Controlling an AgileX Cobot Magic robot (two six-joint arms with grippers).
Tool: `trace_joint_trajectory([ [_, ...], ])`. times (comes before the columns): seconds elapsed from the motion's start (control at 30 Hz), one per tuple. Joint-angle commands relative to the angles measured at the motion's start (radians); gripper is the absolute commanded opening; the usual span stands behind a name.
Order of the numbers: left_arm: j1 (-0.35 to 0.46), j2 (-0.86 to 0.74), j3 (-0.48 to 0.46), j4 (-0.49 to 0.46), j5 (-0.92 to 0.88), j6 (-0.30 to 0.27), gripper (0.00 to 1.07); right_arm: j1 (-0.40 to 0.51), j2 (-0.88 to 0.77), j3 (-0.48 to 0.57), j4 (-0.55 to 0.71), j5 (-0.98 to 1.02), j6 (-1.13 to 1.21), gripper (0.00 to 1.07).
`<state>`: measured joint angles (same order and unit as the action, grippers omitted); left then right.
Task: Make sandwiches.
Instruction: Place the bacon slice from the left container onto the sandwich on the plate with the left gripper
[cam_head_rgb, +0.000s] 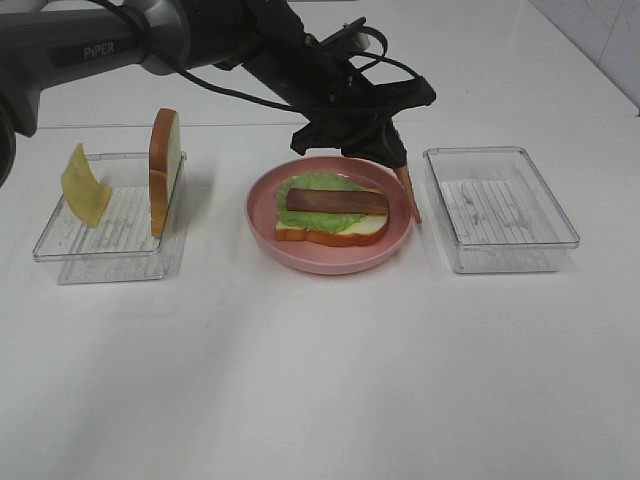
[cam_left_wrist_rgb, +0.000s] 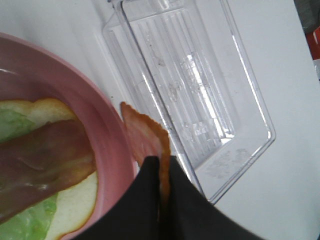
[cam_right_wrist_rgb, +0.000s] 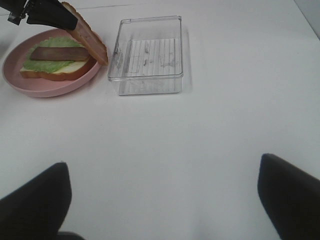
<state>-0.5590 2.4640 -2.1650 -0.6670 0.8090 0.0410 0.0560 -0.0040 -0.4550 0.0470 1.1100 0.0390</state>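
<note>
On the pink plate (cam_head_rgb: 330, 265) lies a bread slice (cam_head_rgb: 345, 233) with green lettuce (cam_head_rgb: 320, 183) and one brown meat strip (cam_head_rgb: 337, 201) on top. My left gripper (cam_head_rgb: 395, 150) reaches across to the plate's right edge, shut on a second meat strip (cam_head_rgb: 408, 190) that hangs down between plate and right tray. The left wrist view shows this strip (cam_left_wrist_rgb: 145, 132) pinched in the gripper (cam_left_wrist_rgb: 162, 190) just outside the plate rim (cam_left_wrist_rgb: 107, 135). My right gripper (cam_right_wrist_rgb: 162, 210) is open and empty over bare table, well short of the plate (cam_right_wrist_rgb: 50, 89).
A clear tray (cam_head_rgb: 110, 225) at the left holds a yellow cheese slice (cam_head_rgb: 85, 186) and an upright bread slice (cam_head_rgb: 164, 165). Right of the plate stands an empty clear tray (cam_head_rgb: 500, 205). The left arm spans the back of the table.
</note>
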Motion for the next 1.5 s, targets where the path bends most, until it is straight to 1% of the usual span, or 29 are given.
trace_joint_trajectory([
  [0.03, 0.006, -0.005, -0.008, 0.049, 0.004, -0.008, 0.00, -0.003, -0.020, 0.003, -0.004, -0.011, -0.005, 0.94],
  [0.07, 0.008, -0.005, -0.008, 0.085, 0.020, -0.025, 0.00, -0.003, -0.020, 0.003, -0.004, -0.011, -0.005, 0.94],
  [0.17, 0.008, -0.005, -0.008, 0.109, 0.031, -0.028, 0.00, -0.003, -0.020, 0.003, -0.004, -0.011, -0.005, 0.94],
  [0.23, 0.009, -0.005, -0.008, 0.217, 0.068, -0.059, 0.00, -0.003, -0.020, 0.003, -0.004, -0.011, -0.005, 0.94],
  [0.27, 0.009, -0.005, -0.008, 0.217, 0.068, -0.059, 0.00, -0.003, -0.020, 0.003, -0.004, -0.011, -0.005, 0.94],
  [0.33, 0.009, -0.005, -0.008, 0.293, 0.092, -0.092, 0.00, -0.003, -0.020, 0.003, -0.004, -0.011, -0.005, 0.94],
  [0.43, 0.009, -0.005, -0.008, 0.311, 0.098, -0.101, 0.00, -0.003, -0.020, 0.003, -0.004, -0.011, -0.005, 0.94],
  [0.5, 0.009, -0.005, -0.008, 0.382, 0.109, -0.124, 0.00, -0.003, -0.020, 0.003, -0.004, -0.011, -0.005, 0.94],
  [0.6, 0.009, -0.005, -0.008, 0.399, 0.109, -0.132, 0.00, -0.003, -0.020, 0.003, -0.004, -0.011, -0.005, 0.94],
  [0.67, 0.009, -0.006, -0.008, 0.450, 0.109, -0.161, 0.00, -0.003, -0.020, 0.003, -0.004, -0.011, -0.005, 0.94],
  [0.73, 0.009, -0.006, -0.008, 0.458, 0.109, -0.164, 0.00, -0.003, -0.020, 0.003, -0.004, -0.011, -0.005, 0.94],
  [0.77, 0.009, -0.006, -0.008, 0.479, 0.109, -0.188, 0.00, -0.003, -0.020, 0.003, -0.004, -0.011, -0.005, 0.94],
  [0.87, 0.009, -0.006, -0.008, 0.483, 0.109, -0.194, 0.00, -0.003, -0.020, 0.003, -0.004, -0.011, -0.005, 0.94],
  [0.93, 0.009, -0.006, -0.008, 0.513, 0.109, -0.230, 0.00, -0.003, -0.020, 0.003, -0.004, -0.011, -0.005, 0.94],
  [1.0, 0.009, -0.006, -0.008, 0.528, 0.117, -0.239, 0.00, -0.003, -0.020, 0.003, -0.004, -0.011, -0.005, 0.94],
  [1.3, 0.008, -0.006, -0.008, 0.535, 0.131, -0.241, 0.01, -0.003, -0.020, 0.003, -0.004, -0.011, -0.005, 0.94],
  [1.33, 0.007, -0.006, -0.008, 0.535, 0.131, -0.241, 0.04, -0.003, -0.020, 0.003, -0.004, -0.011, -0.005, 0.94],
  [1.37, 0.007, -0.006, -0.008, 0.535, 0.131, -0.241, 0.19, -0.003, -0.020, 0.003, -0.004, -0.011, -0.005, 0.94],
  [1.4, 0.007, -0.006, -0.008, 0.535, 0.131, -0.241, 0.19, -0.003, -0.020, 0.003, -0.004, -0.011, -0.005, 0.94],
  [1.43, 0.007, -0.010, -0.008, 0.535, 0.131, -0.242, 0.46, -0.003, -0.020, 0.003, -0.004, -0.011, -0.005, 0.94],
  [1.47, 0.007, -0.010, -0.008, 0.535, 0.131, -0.242, 0.46, -0.003, -0.020, 0.003, -0.004, -0.011, -0.005, 0.94],
  [1.5, 0.007, -0.014, -0.009, 0.536, 0.130, -0.244, 0.60, -0.003, -0.020, 0.003, -0.004, -0.011, -0.005, 0.94],
])
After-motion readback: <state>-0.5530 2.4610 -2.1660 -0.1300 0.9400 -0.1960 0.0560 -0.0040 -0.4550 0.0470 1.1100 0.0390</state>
